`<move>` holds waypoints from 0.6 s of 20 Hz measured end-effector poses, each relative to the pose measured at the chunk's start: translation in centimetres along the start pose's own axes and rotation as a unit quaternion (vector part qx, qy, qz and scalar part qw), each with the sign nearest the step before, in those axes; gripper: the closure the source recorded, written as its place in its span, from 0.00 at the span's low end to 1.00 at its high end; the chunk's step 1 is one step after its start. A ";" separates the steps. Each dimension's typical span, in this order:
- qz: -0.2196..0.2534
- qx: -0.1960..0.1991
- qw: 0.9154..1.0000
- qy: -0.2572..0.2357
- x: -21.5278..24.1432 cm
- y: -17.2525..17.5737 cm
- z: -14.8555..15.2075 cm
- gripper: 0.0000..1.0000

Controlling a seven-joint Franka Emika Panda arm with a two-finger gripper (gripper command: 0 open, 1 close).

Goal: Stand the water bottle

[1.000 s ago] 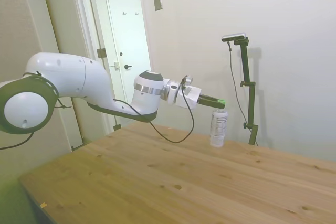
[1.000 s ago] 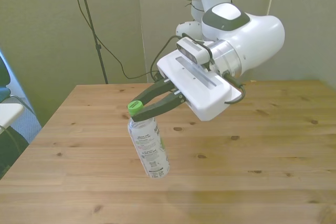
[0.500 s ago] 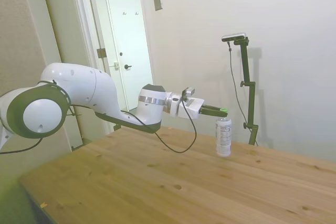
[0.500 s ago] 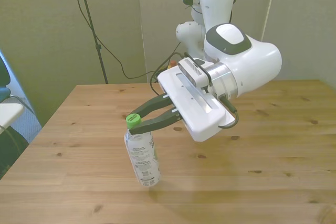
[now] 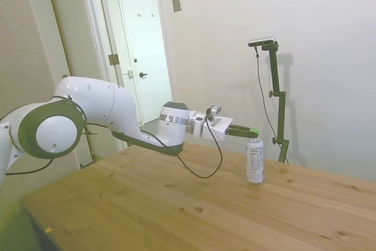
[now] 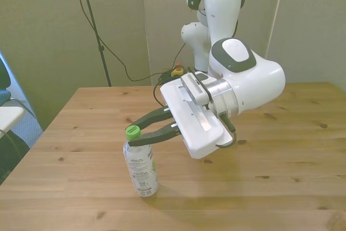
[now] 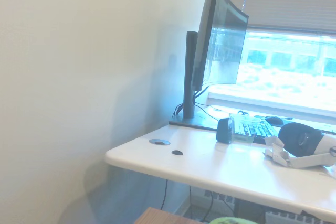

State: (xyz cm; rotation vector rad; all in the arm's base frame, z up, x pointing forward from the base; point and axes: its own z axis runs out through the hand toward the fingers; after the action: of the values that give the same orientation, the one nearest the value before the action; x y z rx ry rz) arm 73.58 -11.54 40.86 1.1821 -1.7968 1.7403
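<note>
The water bottle (image 6: 141,170) label's print is too small to read.

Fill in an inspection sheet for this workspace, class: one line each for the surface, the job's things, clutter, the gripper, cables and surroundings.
Surface: wooden table, bare planks with knots.
Job's things: water bottle on the table near the front view's left, roughly upright with a slight lean, green cap on.
Clutter: nothing seen on the table.
Gripper: gripper reaches in level, fingers closed on the cap.
Cables: black cable loops under the wrist, just above the tabletop; more cables hang by the wall behind.
Surroundings: white door in the side view; the wrist view shows a white desk with a monitor by a window.
</note>
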 end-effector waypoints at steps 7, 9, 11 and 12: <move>0.000 -0.003 1.000 0.005 0.2 0.0 0.8 0.00; -0.002 -0.005 1.000 0.006 0.3 0.0 0.9 0.00; -0.002 -0.006 1.000 0.007 0.4 -0.1 1.0 0.00; -0.002 -0.006 1.000 0.007 0.4 -0.1 1.1 0.00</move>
State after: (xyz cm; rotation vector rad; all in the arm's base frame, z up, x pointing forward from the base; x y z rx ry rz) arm 73.76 -12.65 41.06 1.1638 -1.7935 1.7291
